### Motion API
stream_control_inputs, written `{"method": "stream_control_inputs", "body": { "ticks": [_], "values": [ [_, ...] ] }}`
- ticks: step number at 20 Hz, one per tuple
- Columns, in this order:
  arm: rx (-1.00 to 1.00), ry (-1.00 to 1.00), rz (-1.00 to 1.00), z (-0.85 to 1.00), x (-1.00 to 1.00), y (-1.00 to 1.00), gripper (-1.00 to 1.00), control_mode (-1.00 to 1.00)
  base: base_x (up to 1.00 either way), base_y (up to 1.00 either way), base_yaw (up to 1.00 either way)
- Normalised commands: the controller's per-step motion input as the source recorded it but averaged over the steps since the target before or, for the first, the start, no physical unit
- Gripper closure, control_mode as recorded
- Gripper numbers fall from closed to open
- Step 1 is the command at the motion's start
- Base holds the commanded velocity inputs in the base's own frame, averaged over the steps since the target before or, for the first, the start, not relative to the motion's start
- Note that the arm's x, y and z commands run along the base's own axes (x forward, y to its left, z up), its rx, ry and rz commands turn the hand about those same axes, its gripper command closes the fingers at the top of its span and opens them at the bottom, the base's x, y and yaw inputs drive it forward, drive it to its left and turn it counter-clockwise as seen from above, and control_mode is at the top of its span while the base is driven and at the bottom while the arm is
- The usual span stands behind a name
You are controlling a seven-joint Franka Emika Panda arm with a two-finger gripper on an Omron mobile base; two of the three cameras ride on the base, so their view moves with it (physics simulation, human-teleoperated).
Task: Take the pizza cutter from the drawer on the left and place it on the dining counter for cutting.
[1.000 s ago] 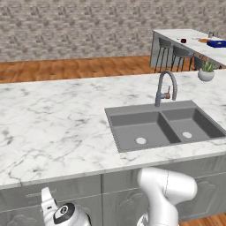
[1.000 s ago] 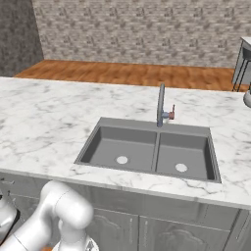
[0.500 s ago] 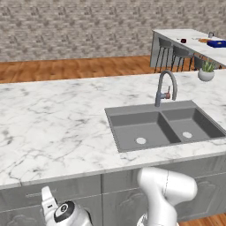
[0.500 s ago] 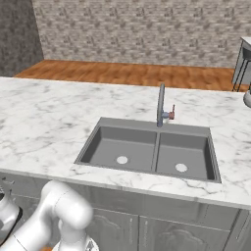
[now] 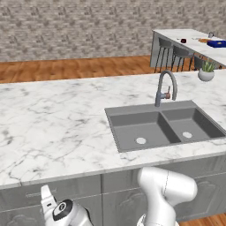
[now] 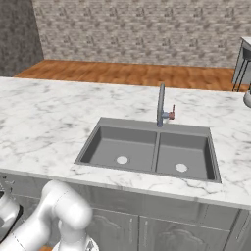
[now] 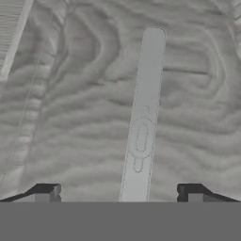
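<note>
In the hand view the slim silver bar handle (image 7: 142, 117) of the grey drawer front (image 7: 84, 94) is seen dead ahead, between the two dark fingertips of the gripper (image 7: 117, 192). The jaws are set wide apart, with nothing held, and the bar passes through the gap slightly toward 1 o'clock of centre. The bar's long axis runs from 6 o'clock to 12 o'clock in that view, one rounded end pointing to 12. The drawer is shut, so the pizza cutter is judged to lie hidden inside. The white marble dining counter (image 5: 183, 34) is seen far off at 1 o'clock in the left base view.
</note>
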Motion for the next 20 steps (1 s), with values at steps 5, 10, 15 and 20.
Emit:
{"method": "stream_control_inputs", "body": {
  "ticks": [5, 10, 15, 20],
  "values": [
    [0.00, -0.03, 0.02, -0.04, 0.03, 0.00, -1.00, -1.00, 0.00, 0.00, 0.00],
    [0.00, 0.00, 0.00, 0.00, 0.00, 0.00, -1.00, -1.00, 0.00, 0.00, 0.00],
    [0.00, 0.00, 0.00, 0.00, 0.02, 0.00, -1.00, -1.00, 0.00, 0.00, 0.00],
    [0.00, 0.00, 0.00, 0.00, 0.00, 0.00, 1.00, -1.00, 0.00, 0.00, 0.00]
  ]
}}
